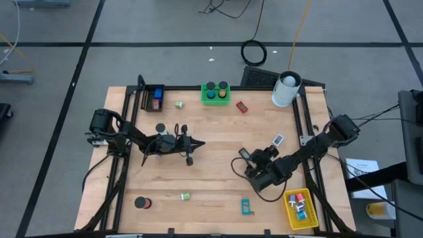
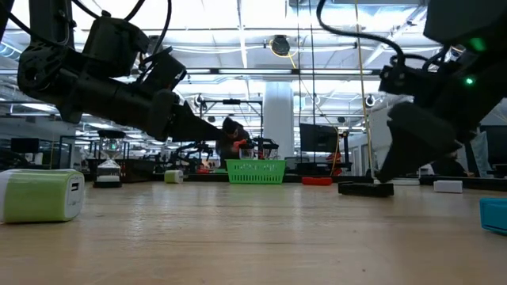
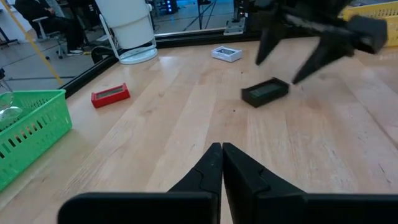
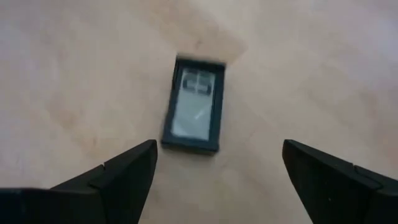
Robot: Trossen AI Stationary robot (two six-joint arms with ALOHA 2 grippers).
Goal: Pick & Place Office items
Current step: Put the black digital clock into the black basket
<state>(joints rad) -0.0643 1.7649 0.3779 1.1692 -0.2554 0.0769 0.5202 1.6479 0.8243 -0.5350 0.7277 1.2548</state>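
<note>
A small black rectangular block [image 4: 194, 104] lies flat on the wooden table. My right gripper [image 4: 219, 149] hovers open just above it, a finger to either side, touching nothing. The left wrist view shows that block [image 3: 265, 91] below the right gripper's spread fingers [image 3: 309, 59]. My left gripper [image 3: 222, 155] is shut and empty, low over the table's middle [image 1: 198, 144]. Loose on the table are a red block [image 1: 242, 107], a white item [image 1: 278, 140], black-capped sand timers, two green-and-white blocks [image 1: 186, 196] and a cyan piece [image 1: 246, 207].
A green bin [image 1: 215, 94] with black-capped sand timers and a black bin [image 1: 153, 98] with blue and red items stand at the far edge. A white cylinder [image 1: 286, 89] is at the far right corner, a yellow bin [image 1: 301, 206] near right. A person sits in the room beyond.
</note>
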